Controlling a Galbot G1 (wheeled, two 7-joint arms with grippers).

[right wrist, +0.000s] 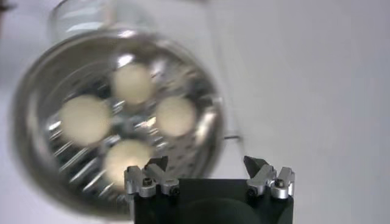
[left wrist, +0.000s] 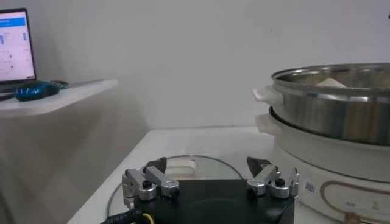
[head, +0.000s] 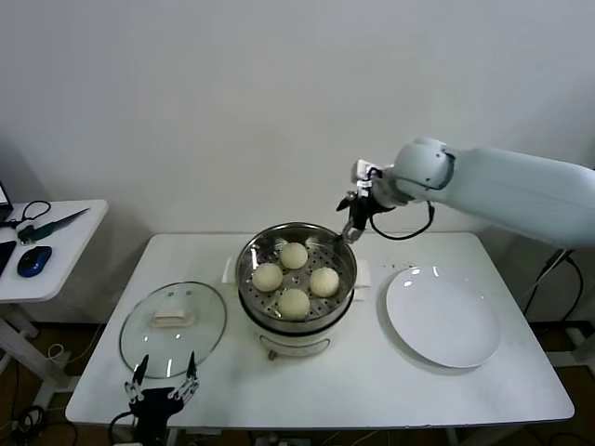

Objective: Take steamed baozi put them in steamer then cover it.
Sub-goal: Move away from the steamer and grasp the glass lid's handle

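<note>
The table (head: 372,390) carries everything. The steamer (head: 346,299) sits upright at its middle, open mouth facing up, no lid on it. It lies below and just ahead of the right gripper (head: 354,226), which hangs in the air over the pot's back right rim. From the right wrist, that gripper (right wrist: 207,164) has its jaws wide apart with nothing between them, and the steamer (right wrist: 36,158) spreads out beneath them.

The plate (head: 444,318) lies flat, off to the pot's right, apart from both grippers.

The cover (head: 174,328) lies flat on the table left of the steamer, handle up. The handle's long axis runs left to right across the lid. The left gripper (head: 164,380) sits low at the table's front edge, with the cover just ahead of its jaws. In the left wrist view this gripper (left wrist: 208,173) is spread wide, holding nothing, and the glass cover (left wrist: 183,163) lies just beyond the fingertips, with the steamer (left wrist: 341,115) off to one side.

Four baozi (head: 294,303) rest on the perforated tray in a diamond, domes up, under the right jaws (right wrist: 130,157).
</note>
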